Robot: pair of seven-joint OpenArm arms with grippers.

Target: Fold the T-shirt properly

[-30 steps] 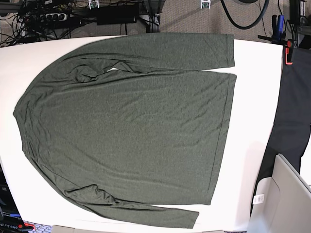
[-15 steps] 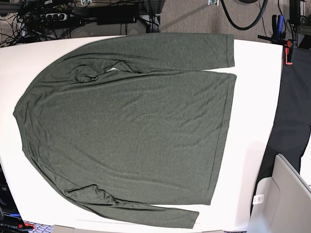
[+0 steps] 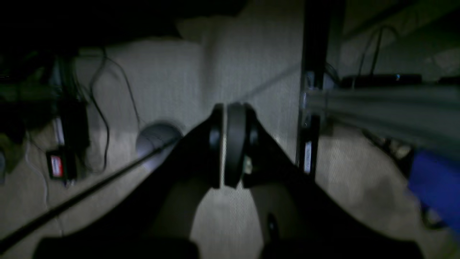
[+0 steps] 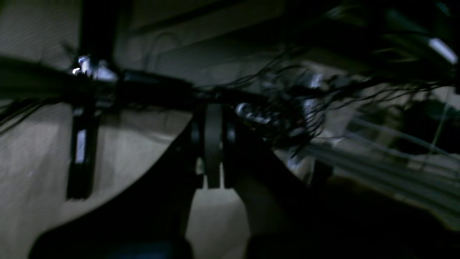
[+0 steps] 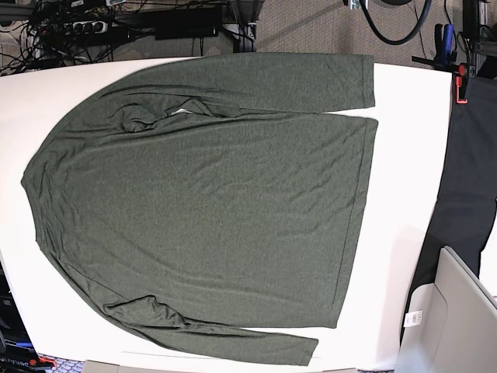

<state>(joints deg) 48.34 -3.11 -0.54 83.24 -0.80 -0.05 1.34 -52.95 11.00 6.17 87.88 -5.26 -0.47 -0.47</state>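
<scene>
We see the T-shirt (image 5: 210, 202) lying flat on the white tabletop (image 5: 404, 202). It is spread out wide, with its bottom hem toward the right side of the base view and its neck end toward the left. One long sleeve lies along the top edge and the other along the bottom edge, both tucked close to the body. We think it lies this way so that it is smooth and ready for a first fold. No fold is made yet, so the job looks to be at its very start. Our arms are not over the tabletop in the base view. Our left gripper (image 3: 230, 144) is pressed together with nothing in it, and it points down at the gray carpet (image 3: 230, 223), away from the cloth. Our right gripper (image 4: 212, 144) is also pressed together and holds nothing, with a dark tangle of cables (image 4: 287, 97) behind it. Both wrist views are dim and blurry. To grab a sleeve or a hem, we will likely need both grippers to come over the shirt and spread apart first.
</scene>
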